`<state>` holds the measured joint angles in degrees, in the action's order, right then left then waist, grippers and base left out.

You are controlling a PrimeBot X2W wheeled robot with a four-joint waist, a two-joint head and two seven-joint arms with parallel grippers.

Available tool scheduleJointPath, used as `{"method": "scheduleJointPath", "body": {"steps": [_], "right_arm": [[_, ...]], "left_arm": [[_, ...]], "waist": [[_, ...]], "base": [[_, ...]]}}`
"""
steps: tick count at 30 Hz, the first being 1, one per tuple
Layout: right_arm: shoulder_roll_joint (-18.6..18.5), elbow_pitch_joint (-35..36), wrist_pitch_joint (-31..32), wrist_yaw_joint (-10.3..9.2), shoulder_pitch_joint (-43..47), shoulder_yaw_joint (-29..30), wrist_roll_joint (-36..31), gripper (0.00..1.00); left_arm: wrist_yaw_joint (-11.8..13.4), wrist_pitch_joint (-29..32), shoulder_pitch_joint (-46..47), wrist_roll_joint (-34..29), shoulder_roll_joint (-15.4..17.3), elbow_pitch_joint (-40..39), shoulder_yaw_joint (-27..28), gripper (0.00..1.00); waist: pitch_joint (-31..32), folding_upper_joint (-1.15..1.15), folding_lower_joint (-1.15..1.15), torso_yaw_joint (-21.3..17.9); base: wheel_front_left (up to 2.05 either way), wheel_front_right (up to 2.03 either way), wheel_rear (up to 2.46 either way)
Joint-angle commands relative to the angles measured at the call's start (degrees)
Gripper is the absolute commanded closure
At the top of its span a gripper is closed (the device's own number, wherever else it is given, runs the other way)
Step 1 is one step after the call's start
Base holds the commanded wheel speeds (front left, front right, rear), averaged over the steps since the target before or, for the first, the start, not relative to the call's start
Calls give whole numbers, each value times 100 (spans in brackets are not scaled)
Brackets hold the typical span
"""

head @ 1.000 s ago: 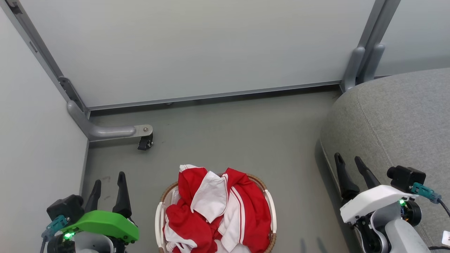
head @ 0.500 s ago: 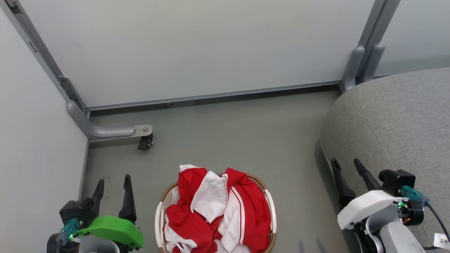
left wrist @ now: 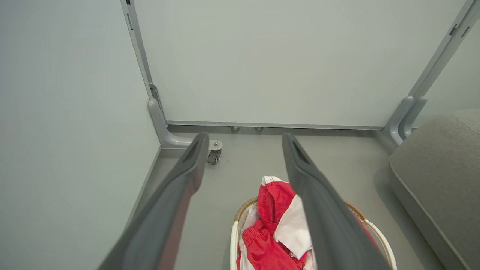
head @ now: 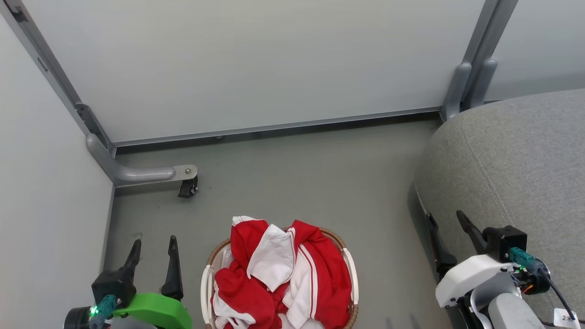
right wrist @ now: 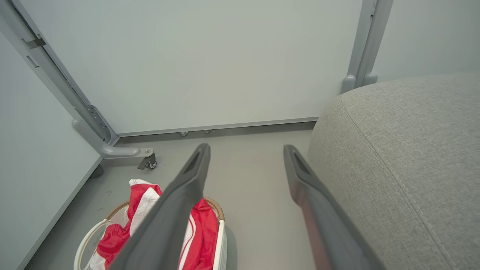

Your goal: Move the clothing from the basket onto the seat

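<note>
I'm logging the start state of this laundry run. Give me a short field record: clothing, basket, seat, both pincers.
clothing: red and white, heaped in the basket
basket: on the floor, piled above its rim
seat: grey cushion at the robot's right, no clothing on its visible part
left pincer: open, holding nothing, left of the basket
right pincer: open, holding nothing, by the seat's edge

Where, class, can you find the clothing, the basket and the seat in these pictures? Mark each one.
clothing (head: 327, 278), head view, red fold on the heap's right side.
basket (head: 204, 292), head view, white rim on its left side.
seat (head: 525, 160), head view, grey upper surface.
</note>
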<state>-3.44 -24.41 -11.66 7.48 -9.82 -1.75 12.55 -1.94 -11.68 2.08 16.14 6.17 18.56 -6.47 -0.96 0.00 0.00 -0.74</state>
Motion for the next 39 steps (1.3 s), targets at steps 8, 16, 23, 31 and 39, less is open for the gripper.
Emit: {"method": "scheduleJointPath", "body": {"steps": [8, 16, 23, 31, 39], "right_arm": [[7, -62, -138, 2, 75, 62, -476, 0], [27, -24, -223, 2, -85, 23, -833, 0], [37, 92, -294, 0, -396, 2, -1114, 0], [44, 370, -361, 0, -887, -155, -1200, 0], [47, 649, -355, 0, -1235, -326, -872, 0]], "left_arm": [[-121, -136, -125, -471, -92, -47, 104, 0], [-315, -217, 15, -747, -202, 150, 138, 0], [-464, -290, 456, -975, -248, 334, 52, 0], [-544, -360, 1247, -1217, -151, 668, -99, 0], [-556, -358, 1952, -1188, 147, 1052, -445, 0]], "waist": [[-11, 0, 0, -29], [-297, 0, 0, -129], [-967, 0, 0, -301], [-1998, 0, 0, -661], [-2813, 0, 0, -1040]], "base": [[0, 0, 0], [0, 0, 0], [0, 0, 0], [0, 0, 0], [0, 0, 0]]}}
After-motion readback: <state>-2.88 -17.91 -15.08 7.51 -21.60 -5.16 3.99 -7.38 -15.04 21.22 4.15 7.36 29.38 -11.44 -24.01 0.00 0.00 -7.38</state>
